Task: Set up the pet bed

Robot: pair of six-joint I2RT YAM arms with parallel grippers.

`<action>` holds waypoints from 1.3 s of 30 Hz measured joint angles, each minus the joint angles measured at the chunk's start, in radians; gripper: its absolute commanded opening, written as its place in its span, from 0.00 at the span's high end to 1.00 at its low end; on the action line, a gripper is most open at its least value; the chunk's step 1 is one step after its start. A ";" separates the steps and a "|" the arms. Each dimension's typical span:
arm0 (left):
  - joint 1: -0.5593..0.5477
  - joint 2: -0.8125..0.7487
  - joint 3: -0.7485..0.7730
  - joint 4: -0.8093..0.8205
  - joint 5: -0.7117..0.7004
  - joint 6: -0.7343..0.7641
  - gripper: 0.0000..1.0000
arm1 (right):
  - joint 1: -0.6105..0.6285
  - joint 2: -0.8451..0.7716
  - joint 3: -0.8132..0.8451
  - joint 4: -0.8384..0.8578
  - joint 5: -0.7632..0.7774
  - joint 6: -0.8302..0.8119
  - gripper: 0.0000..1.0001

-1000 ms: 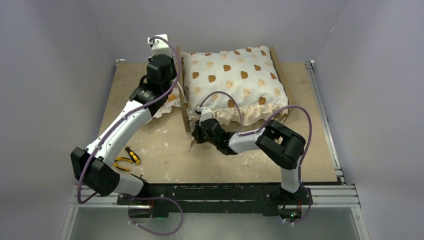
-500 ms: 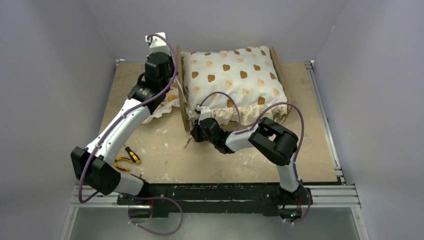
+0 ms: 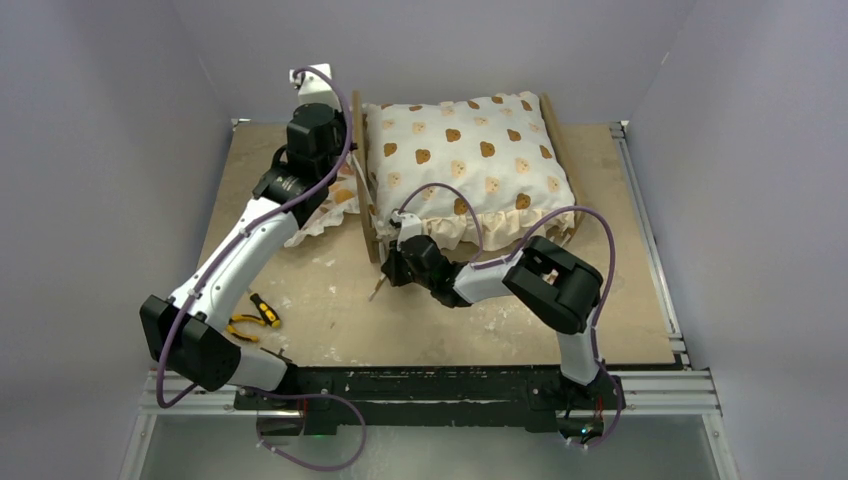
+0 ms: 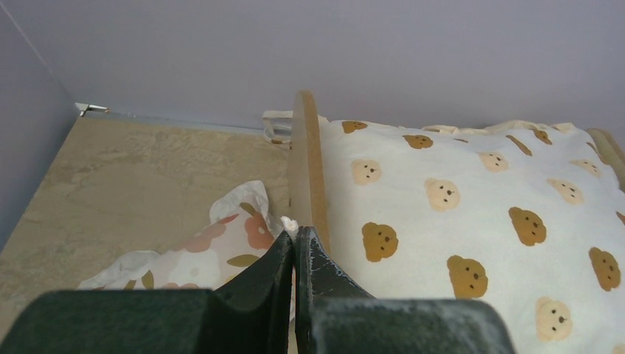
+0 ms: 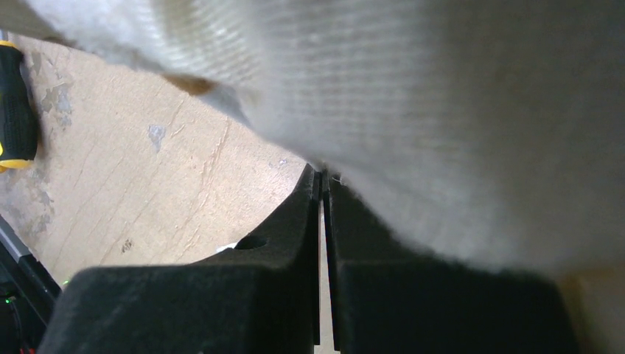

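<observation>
The pet bed's wooden left rail (image 3: 370,238) (image 4: 306,162) stands at the table's back middle. A large cream bear-print cushion (image 3: 465,160) (image 4: 457,221) fills the frame and hides its base. A small floral pillow (image 3: 318,218) (image 4: 221,243) lies on the table just left of that rail. My left gripper (image 4: 295,234) is shut high above the table beside the rail, with a bit of white showing at the tips. My right gripper (image 3: 380,287) (image 5: 322,177) is shut low by the bed's front left corner. Blurred cushion fabric (image 5: 442,110) hangs over it, and nothing shows between its fingers.
Yellow-and-black pliers (image 3: 255,318) (image 5: 15,103) lie on the wooden table (image 3: 320,310) at the front left. Grey walls close in the back and both sides. A metal rail (image 3: 650,250) runs along the table's right edge.
The left wrist has shifted slightly toward the back of the table. The right arm's elbow has drifted a little left. Both grippers stay shut.
</observation>
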 measured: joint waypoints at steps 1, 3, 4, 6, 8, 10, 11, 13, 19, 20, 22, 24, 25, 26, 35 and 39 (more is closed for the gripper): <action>0.001 -0.003 -0.002 0.001 0.013 -0.008 1.00 | 0.000 -0.002 -0.001 0.000 -0.004 -0.001 1.00; 0.003 -0.021 -0.017 0.006 0.043 -0.017 1.00 | 0.000 -0.010 -0.002 -0.010 -0.008 -0.005 0.92; 0.005 -0.040 -0.036 0.010 0.063 -0.029 1.00 | 0.000 -0.014 -0.002 -0.015 -0.009 -0.008 0.86; 0.006 -0.080 -0.073 0.013 0.095 -0.047 1.00 | 0.000 -0.024 -0.002 -0.029 -0.011 -0.013 0.72; 0.008 -0.129 -0.114 0.010 0.138 -0.072 0.99 | 0.001 -0.043 -0.004 -0.051 -0.014 -0.019 0.59; 0.008 -0.168 -0.146 0.007 0.181 -0.095 0.99 | 0.002 -0.083 -0.022 -0.074 -0.014 -0.028 0.48; 0.008 -0.188 -0.167 0.006 0.206 -0.107 0.99 | 0.002 -0.107 -0.032 -0.081 -0.014 -0.029 0.44; 0.007 -0.219 -0.209 0.005 0.252 -0.131 0.98 | 0.003 -0.172 -0.054 -0.097 -0.009 -0.039 0.36; -0.006 -0.287 -0.373 -0.019 0.388 -0.207 0.98 | 0.003 -0.384 -0.124 -0.130 0.033 -0.071 0.23; -0.013 -0.301 -0.408 -0.025 0.408 -0.222 0.98 | 0.003 -0.422 -0.144 -0.131 0.051 -0.075 0.23; -0.027 -0.335 -0.483 -0.031 0.448 -0.256 0.98 | 0.003 -0.473 -0.176 -0.135 0.075 -0.080 0.22; -0.039 -0.375 -0.566 -0.023 0.483 -0.296 0.98 | 0.000 -0.513 -0.206 -0.140 0.095 -0.081 0.22; -0.044 -0.394 -0.605 -0.023 0.498 -0.310 0.98 | -0.001 -0.525 -0.216 -0.141 0.103 -0.081 0.22; -0.050 -0.420 -0.665 -0.018 0.514 -0.334 0.98 | -0.004 -0.539 -0.231 -0.140 0.109 -0.081 0.22; -0.051 -0.506 -1.049 -0.030 0.528 -0.507 0.62 | -0.031 -0.489 -0.265 -0.077 0.101 -0.070 0.35; -0.052 -0.542 -1.077 -0.064 0.491 -0.536 0.42 | -0.031 -0.380 -0.265 -0.006 0.089 -0.056 0.44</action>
